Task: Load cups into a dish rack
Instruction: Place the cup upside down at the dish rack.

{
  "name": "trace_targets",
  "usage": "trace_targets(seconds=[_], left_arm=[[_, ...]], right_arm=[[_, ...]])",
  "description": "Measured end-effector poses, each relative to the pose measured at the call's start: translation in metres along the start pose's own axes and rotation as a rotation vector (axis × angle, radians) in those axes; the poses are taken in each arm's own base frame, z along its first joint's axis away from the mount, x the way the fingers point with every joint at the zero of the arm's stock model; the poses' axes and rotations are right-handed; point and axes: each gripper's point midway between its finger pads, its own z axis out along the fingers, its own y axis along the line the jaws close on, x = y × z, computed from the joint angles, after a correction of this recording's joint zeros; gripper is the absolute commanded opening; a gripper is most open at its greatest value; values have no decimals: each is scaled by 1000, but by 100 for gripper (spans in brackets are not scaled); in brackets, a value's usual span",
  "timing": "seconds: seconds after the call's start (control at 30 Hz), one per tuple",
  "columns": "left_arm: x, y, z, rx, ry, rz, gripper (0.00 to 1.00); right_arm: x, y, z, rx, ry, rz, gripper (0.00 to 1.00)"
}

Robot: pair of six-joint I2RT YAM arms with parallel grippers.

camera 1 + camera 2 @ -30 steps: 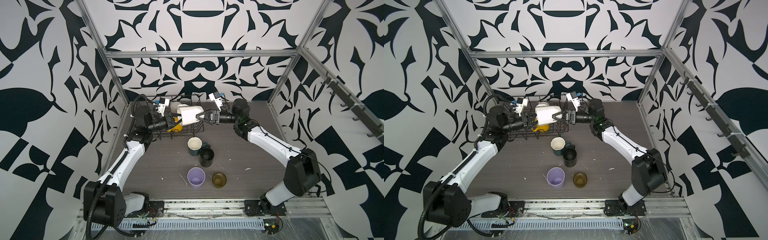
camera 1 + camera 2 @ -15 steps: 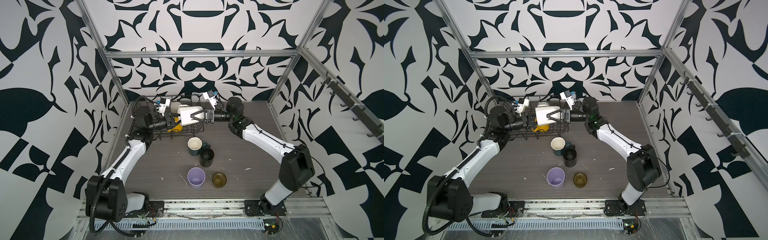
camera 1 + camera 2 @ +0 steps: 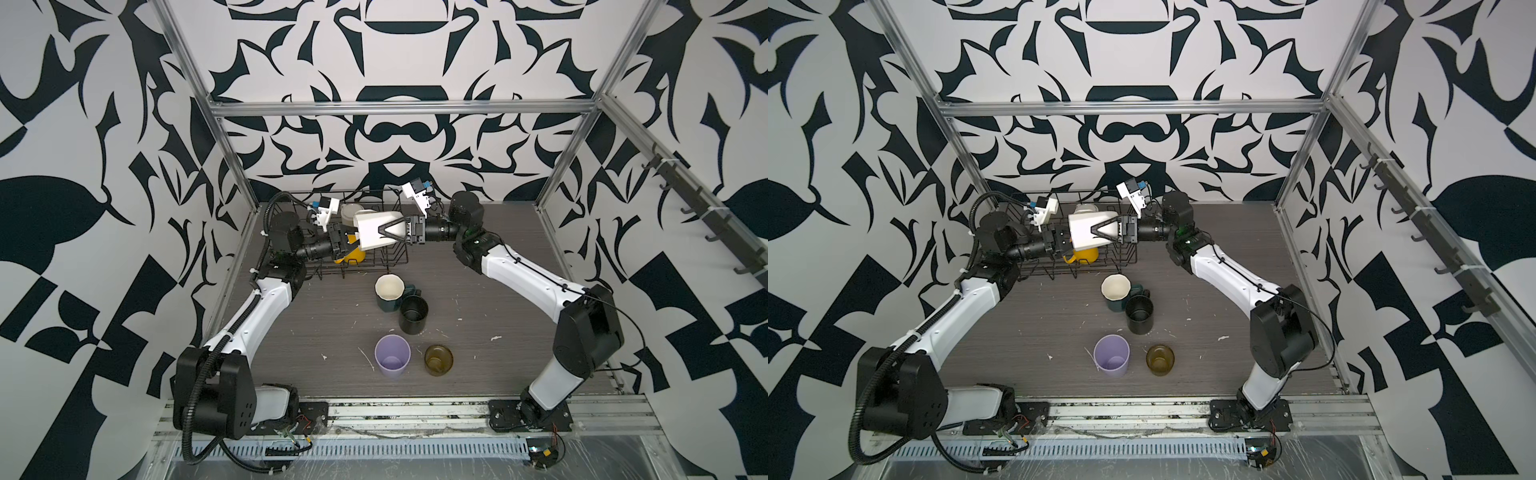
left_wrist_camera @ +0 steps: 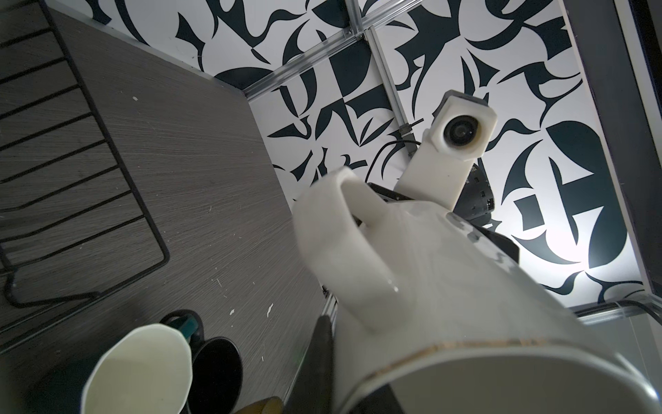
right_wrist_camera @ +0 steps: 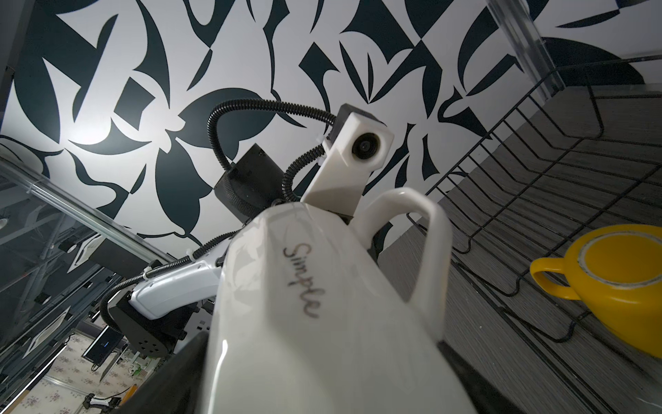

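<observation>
A white mug (image 3: 370, 232) (image 3: 1086, 232) marked "Simple" (image 5: 304, 279) hangs on its side above the black wire dish rack (image 3: 401, 259) (image 3: 1130, 258). My left gripper (image 3: 348, 241) (image 4: 358, 387) is shut on its rim, one finger inside and one outside. From the opposite side my right gripper (image 3: 377, 230) (image 5: 322, 376) straddles the mug's body, with fingers against both sides. A yellow mug (image 3: 353, 255) (image 5: 616, 286) lies upside down in the rack, with a pale cup (image 3: 349, 210) behind it.
In front of the rack stand a faceted dark-green mug (image 3: 384, 306) with a cream inside, a black mug (image 3: 413, 313), a lilac tumbler (image 3: 392, 362) and an amber glass (image 3: 439, 360). Patterned walls and metal posts (image 3: 232, 166) close in the table.
My right gripper has slid left along the white mug, so its fingers now reach over the body rather than just the base. The left gripper has kept its hold and barely moved.
</observation>
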Motion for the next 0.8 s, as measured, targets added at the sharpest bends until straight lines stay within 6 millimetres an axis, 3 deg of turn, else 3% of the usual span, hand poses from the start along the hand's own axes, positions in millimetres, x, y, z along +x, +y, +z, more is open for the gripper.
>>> trace_targets(seconds=[0.07,0.2,0.37,0.5,0.8], left_arm=[[1,1,0,4,8,-3,0],[2,4,1,11,26,-12,0],[4,7,2,17,46,-19,0],[6,7,3,23,61,-20,0],[7,6,4,35,82,-19,0]], right_arm=[[1,-1,0,6,6,3,84],[3,-2,0,20,24,10,55],[6,-4,-1,42,44,16,34],[8,-3,-2,55,53,15,21],[8,0,-3,94,55,12,3]])
